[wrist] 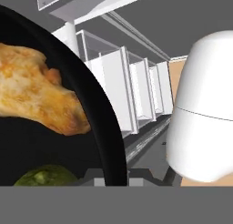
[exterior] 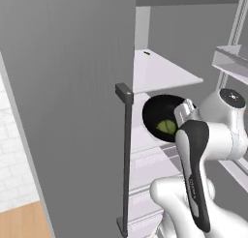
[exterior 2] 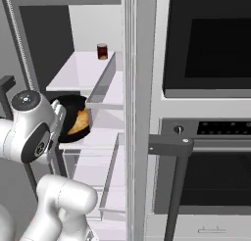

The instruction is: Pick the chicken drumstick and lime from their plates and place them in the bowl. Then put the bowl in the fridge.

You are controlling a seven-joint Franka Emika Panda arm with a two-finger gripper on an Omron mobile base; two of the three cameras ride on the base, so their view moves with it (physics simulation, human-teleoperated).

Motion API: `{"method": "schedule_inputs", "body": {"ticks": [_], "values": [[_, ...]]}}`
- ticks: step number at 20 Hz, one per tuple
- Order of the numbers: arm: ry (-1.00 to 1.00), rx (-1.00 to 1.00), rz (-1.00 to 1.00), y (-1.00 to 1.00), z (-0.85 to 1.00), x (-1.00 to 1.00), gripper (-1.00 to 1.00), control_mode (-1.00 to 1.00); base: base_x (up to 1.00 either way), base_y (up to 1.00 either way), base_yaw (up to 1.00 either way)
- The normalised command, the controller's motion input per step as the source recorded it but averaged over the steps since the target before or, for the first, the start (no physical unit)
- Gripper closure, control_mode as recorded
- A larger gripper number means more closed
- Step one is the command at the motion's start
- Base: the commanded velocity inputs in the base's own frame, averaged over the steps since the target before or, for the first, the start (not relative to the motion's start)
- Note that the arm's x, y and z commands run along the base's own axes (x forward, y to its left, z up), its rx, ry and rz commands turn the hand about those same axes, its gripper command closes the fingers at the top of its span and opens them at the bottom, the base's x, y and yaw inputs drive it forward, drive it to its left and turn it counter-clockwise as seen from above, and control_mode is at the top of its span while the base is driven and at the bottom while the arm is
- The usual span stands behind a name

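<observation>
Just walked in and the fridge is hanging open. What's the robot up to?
The arm is holding the black bowl at the open fridge, level with the white inner shelves. Its gripper has its jaws shut on the bowl's rim. The lime and the chicken drumstick already lie inside the bowl. A small dark jar stands on an upper shelf. The bowl is not yet set down.
</observation>
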Motion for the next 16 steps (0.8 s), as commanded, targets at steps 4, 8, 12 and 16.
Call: {"method": "schedule_inputs", "body": {"ticks": [4,8,12,16], "values": [[0.0,0.0,0.0,-0.13,-0.06,0.06,1.0,-1.0,0.0,0.0,0.0],[0.03,0.0,0.03,-0.05,-0.38,0.76,1.0,-1.0,0.0,0.0,0.0],[0.0,0.0,0.11,-0.34,-0.42,0.54,1.0,-1.0,0.0,0.0,0.0],[0.02,-0.01,0.03,-0.04,-0.57,0.67,1.0,-1.0,0.0,0.0,0.0]]}}
